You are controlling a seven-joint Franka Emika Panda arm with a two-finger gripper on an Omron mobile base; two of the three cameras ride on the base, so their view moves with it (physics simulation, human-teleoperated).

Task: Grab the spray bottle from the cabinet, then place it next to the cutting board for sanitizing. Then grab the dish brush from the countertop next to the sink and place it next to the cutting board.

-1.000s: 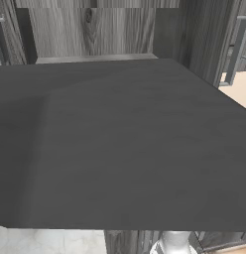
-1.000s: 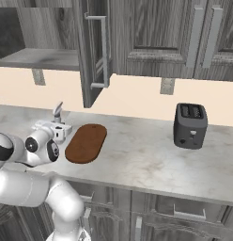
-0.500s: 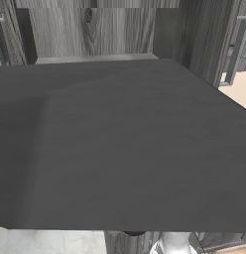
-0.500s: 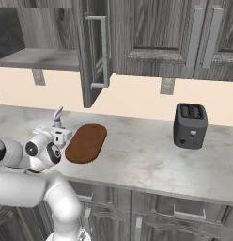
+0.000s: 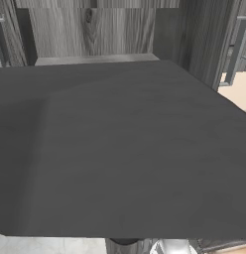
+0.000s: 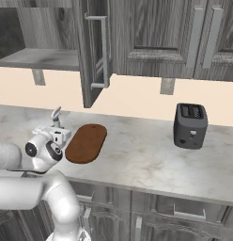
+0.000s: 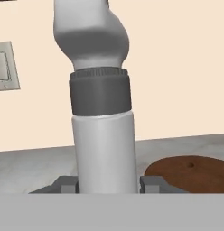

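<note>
As the arm has sunk a little over the last second, with both base views otherwise unchanged (so the base has not driven), the entries read as follows.

- **Gripper** [image 7: 109, 184]: partly closed, its two fingertips [image 7: 66, 184] pressed against either side of the bottle's lower body. Nothing else is in its hold. In the right base view it sits low over the counter, just left of the board.
- **Spray bottle** [image 7: 105, 149]: upright between the fingers, with a white body, a dark grey collar and a pale head above. In the right base view its pointed nozzle [image 6: 56, 114] stands slightly lower than a second ago. Whether its base touches the stone is hidden.
- **Cutting board** [image 6: 86, 143]: oval, reddish-brown, flat on the countertop [image 6: 146, 160]. In the hand view it lies near the bottle on the right, apart from it [image 7: 190, 173].
- **Cabinet** [image 5: 95, 34]: door open, with a plain dark surface close before the left base camera. The grey shelf [image 6: 38, 59] no longer holds the bottle.
- **Toaster** [image 6: 190, 126]: dark, well apart to the right.

Judgement: the carry from the cabinet is done and the set-down beside the board is in hand. What remains is a short lowering, opening the fingers and a clean withdrawal. A tall, slim bottle may tip if it is let go early. The dish brush is not yet fetched.
</note>
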